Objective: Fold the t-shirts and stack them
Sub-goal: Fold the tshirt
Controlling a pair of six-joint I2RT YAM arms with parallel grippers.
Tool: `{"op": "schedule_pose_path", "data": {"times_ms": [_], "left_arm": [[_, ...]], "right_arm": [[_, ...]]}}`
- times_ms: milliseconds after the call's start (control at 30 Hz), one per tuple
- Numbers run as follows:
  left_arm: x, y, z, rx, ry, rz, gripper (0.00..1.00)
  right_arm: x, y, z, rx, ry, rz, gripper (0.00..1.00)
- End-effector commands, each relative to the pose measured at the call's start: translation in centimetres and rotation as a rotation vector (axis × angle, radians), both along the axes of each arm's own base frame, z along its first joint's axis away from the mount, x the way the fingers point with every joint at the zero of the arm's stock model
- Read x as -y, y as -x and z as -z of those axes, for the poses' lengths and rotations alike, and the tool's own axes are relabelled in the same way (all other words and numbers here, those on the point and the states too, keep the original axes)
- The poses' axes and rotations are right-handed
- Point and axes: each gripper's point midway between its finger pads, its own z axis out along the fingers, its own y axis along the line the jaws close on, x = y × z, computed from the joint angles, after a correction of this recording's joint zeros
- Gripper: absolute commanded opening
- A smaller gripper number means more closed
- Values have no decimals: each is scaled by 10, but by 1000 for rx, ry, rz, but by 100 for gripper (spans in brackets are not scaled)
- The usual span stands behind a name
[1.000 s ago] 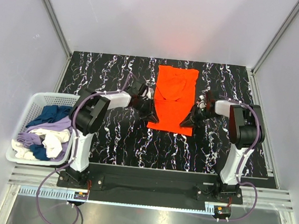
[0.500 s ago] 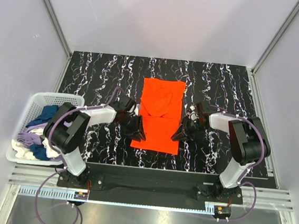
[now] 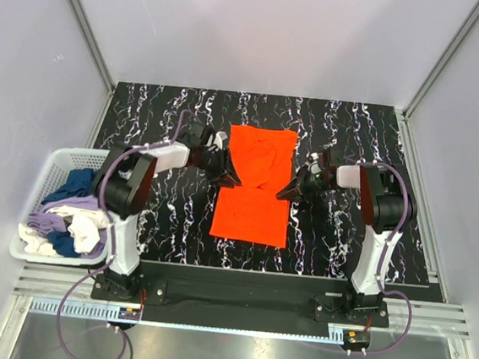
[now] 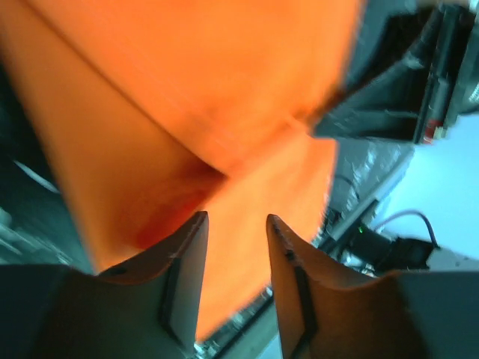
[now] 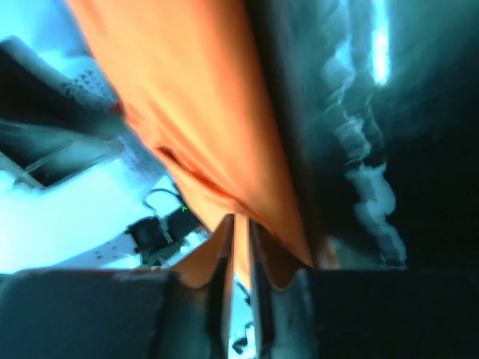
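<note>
The orange t-shirt (image 3: pixel 251 219) lies lengthwise on the black marbled table, its far half rumpled. My left gripper (image 3: pixel 228 178) is at the shirt's left edge about halfway along. In the left wrist view its jaws (image 4: pixel 236 217) stand open, with the orange cloth (image 4: pixel 187 90) beyond the gap. My right gripper (image 3: pixel 289 193) is at the right edge, opposite the left one. In the right wrist view its fingers (image 5: pixel 241 218) are almost together, with the orange cloth (image 5: pixel 194 112) beyond their tips.
A white basket (image 3: pixel 55 155) stands at the table's left edge. It holds navy (image 3: pixel 78 185), lavender (image 3: pixel 93 201) and cream (image 3: pixel 84 226) t-shirts in a heap. Bare table (image 3: pixel 169 113) surrounds the orange shirt, and grey walls close in three sides.
The orange t-shirt slid towards the near edge and a little left, then stopped. Both grippers have since moved back along its side edges to mid-length. The left jaws have opened.
</note>
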Motion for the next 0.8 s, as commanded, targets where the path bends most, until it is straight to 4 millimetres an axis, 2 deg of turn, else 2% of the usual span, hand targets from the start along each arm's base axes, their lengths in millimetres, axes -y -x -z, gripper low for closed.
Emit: {"op": "schedule_pose_path", "data": {"times_ms": [0, 100, 133, 167, 200, 267, 367, 433, 500, 633, 667, 733, 767], "left_arm": [[-15, -6, 43, -70, 0, 20, 40], [-28, 1, 64, -111, -37, 47, 38], [-31, 2, 62, -98, -41, 49, 37], [-33, 1, 58, -74, -53, 53, 37], [-34, -2, 42, -12, -60, 67, 38], [-36, -5, 27, 26, -81, 66, 40], [-30, -16, -8, 94, -43, 69, 44], [-22, -24, -26, 118, 1, 61, 45], [-11, -41, -45, 165, 55, 50, 46], [9, -67, -50, 153, 187, 25, 46], [11, -72, -29, 106, 190, 8, 46], [15, -89, -22, 102, 209, -24, 45], [14, -93, -2, 70, 192, -37, 44]], "right_arm": [[16, -14, 10, -31, -16, 40, 19], [23, -15, 9, -2, 34, -2, 18], [23, -16, 4, 10, 36, -6, 18], [23, -23, -11, 43, 42, -6, 19], [23, -27, -19, 63, 44, -7, 19], [22, -41, -40, 109, 42, 2, 19], [15, -58, -62, 141, -6, 16, 18], [11, -66, -67, 140, -26, 28, 18], [7, -77, -66, 131, -50, 26, 17], [0, -94, -53, 116, -61, 16, 17], [0, -101, -45, 111, -50, 22, 17], [5, -107, -32, 95, -13, 30, 16], [7, -111, -20, 77, 18, 39, 15]]}}
